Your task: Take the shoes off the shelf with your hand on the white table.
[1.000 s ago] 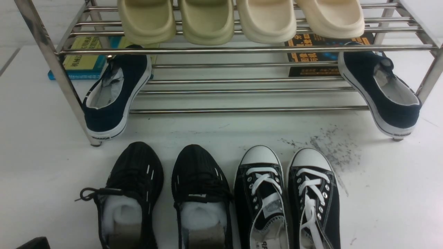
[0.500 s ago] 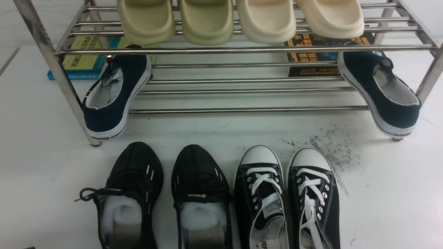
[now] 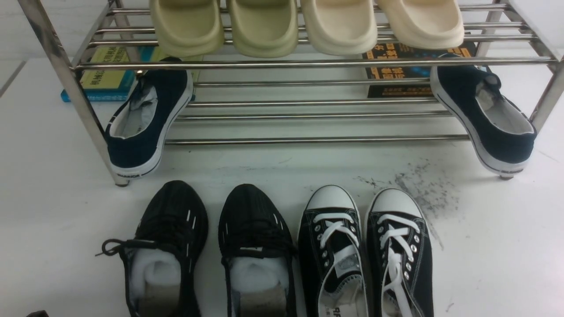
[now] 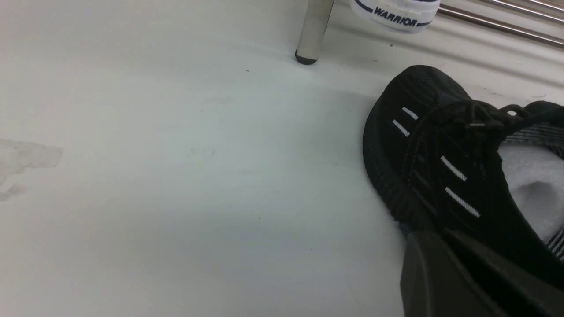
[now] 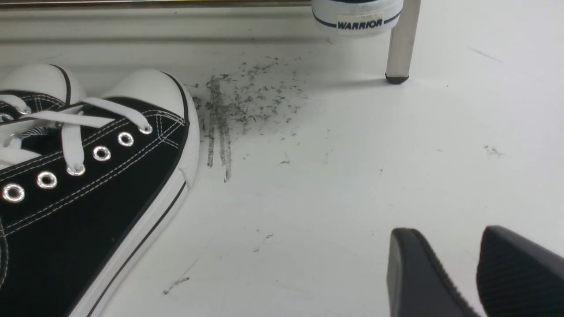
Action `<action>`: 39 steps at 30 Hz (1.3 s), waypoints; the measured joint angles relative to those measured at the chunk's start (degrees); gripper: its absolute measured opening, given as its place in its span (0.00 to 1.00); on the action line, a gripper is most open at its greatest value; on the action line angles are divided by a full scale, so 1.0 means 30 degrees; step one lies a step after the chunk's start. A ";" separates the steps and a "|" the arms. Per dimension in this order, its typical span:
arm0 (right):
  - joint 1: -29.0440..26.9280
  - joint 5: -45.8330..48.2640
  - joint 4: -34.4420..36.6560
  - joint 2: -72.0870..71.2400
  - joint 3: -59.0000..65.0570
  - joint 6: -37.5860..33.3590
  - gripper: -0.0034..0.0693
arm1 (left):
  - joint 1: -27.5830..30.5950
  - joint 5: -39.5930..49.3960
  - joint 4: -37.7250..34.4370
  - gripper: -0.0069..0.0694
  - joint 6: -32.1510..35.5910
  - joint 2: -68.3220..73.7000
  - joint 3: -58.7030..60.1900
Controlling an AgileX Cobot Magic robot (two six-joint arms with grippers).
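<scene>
**A:** Shoes [image 3: 253, 224] first. Where is the black knit pair?

**B:** Lower left of the front view, side by side on the white worktop [image 3: 484, 246], toes toward the shelf [image 3: 308, 141] and apart from it. White stuffing shows in both.

**A:** What just changed?

**B:** A second ago the left end effector [image 3: 37, 313] filled a dark wedge in the bottom left corner. Now only a sliver peeks over the edge, so it has backed away. The pair did not shift.

**A:** Meaning?

**B:** I judge that the left end effector moved away empty.

**A:** And the end effectors?

**B:** In its wrist view the left one [image 4: 440, 237] is pressed together on nothing, just beside the left shoe. The right end effector [image 5: 478, 235] shows a slim gap between its fingers, nothing in it, over bare worktop.

**A:** What does the shelf hold?

**B:** Top tier: four pale slides [image 3: 264, 26] in a row. Lower tier: one navy slip-on [image 3: 145, 119] at each end, tilted with heels hanging off the front bar. The canvas sneakers [image 3: 330, 246] sit on the worktop right of the black pair. Books [image 3: 105, 75] show behind the bars.
</scene>
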 joint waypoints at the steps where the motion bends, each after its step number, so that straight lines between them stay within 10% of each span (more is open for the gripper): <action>1: 0.0000 0.0000 0.0000 0.0000 0.0000 0.0000 0.37 | 0.0092 0.0000 0.0000 0.16 0.0000 0.0000 0.0000; 39: 0.0000 0.0000 0.0003 0.0000 0.0000 0.0000 0.37 | 0.2686 0.0000 0.0230 0.21 -0.0512 -0.0015 0.0000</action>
